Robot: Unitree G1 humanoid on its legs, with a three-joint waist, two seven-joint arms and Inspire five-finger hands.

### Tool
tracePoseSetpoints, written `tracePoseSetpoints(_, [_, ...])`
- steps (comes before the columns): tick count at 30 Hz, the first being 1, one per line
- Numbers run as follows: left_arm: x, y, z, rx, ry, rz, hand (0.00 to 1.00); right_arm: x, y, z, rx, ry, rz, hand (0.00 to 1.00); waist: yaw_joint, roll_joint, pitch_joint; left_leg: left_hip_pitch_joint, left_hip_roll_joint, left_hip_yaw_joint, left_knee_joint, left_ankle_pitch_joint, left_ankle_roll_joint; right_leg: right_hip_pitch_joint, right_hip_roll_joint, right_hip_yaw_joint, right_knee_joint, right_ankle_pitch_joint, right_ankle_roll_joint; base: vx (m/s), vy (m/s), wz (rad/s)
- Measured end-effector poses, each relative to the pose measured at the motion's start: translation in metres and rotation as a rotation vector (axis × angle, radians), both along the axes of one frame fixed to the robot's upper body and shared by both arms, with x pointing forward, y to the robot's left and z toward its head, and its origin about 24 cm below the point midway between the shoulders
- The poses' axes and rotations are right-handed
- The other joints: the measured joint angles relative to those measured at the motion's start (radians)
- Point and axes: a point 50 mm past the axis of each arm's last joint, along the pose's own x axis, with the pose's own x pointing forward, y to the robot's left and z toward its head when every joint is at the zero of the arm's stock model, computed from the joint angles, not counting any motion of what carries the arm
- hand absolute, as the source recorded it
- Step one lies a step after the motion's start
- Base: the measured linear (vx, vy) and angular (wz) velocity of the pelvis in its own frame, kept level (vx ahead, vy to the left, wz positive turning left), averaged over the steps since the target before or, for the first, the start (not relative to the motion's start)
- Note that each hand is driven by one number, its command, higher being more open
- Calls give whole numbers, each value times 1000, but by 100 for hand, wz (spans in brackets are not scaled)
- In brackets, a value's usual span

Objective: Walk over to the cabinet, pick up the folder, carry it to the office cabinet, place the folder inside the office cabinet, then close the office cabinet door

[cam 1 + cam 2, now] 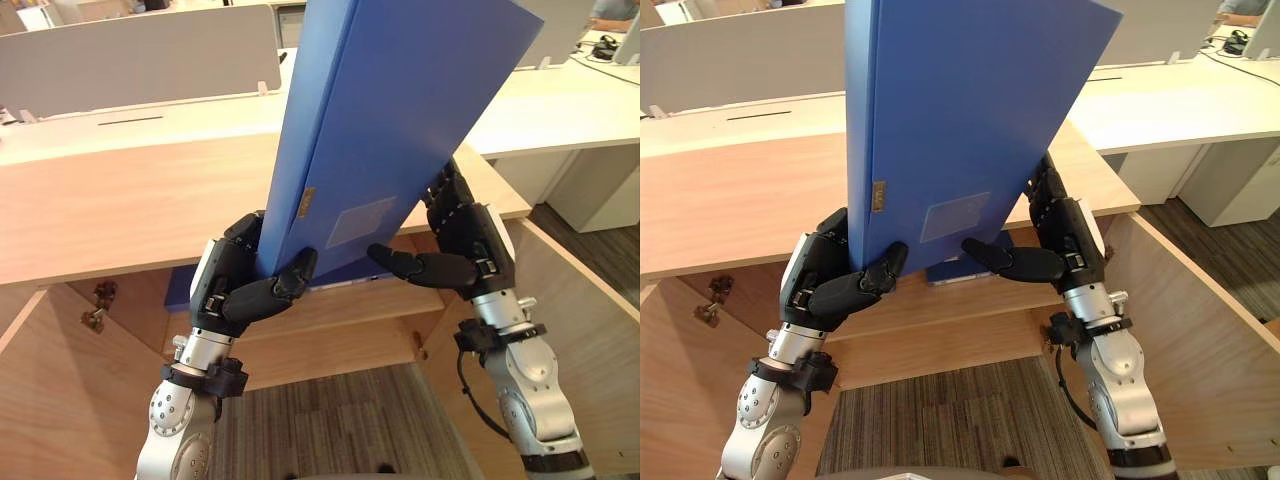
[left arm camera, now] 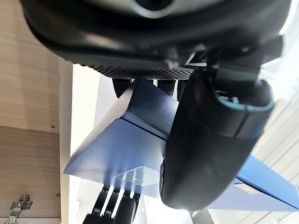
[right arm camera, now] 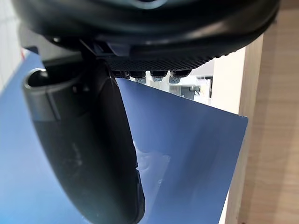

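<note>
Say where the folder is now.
In the eye views the blue folder stands tilted at centre, gripped by the left hand, above the cabinet.

folder [image 1: 400, 110] blue; cabinet [image 1: 120, 205] light wood; carpet [image 1: 340, 420] grey-striped

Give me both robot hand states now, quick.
The left robot hand is shut on the large blue rectangular plastic folder, at its lower spine corner.
The right robot hand is open at the same folder's lower edge.
</note>
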Motion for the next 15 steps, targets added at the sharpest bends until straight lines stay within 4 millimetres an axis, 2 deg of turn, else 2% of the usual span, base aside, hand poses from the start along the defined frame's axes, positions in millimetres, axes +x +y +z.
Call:
tracePoseSetpoints(9, [1, -3, -5, -92, 53, -64, 0, 31, 6, 2, 45, 38, 65, 100, 28, -1, 0, -19, -16, -68, -7, 24, 13, 15, -18, -71, 3, -1, 0, -43, -5, 22])
tracePoseSetpoints(10, [1, -3, -5, -98, 55, -65, 0, 32, 7, 1, 49, 43, 70, 0, 28, -1, 0, -19, -16, -72, -7, 26, 13, 15, -19, -74, 3, -1, 0, -73, -9, 22])
tracePoseSetpoints(15, [3, -3, -3, -130, 50, -76, 0, 41, 11, -8, 102, 102, 139, 0, 46, -1, 0, -28, -17, -86, -8, 39, 13, 9, -21, -91, 6, -2, -2, -56, -6, 10])
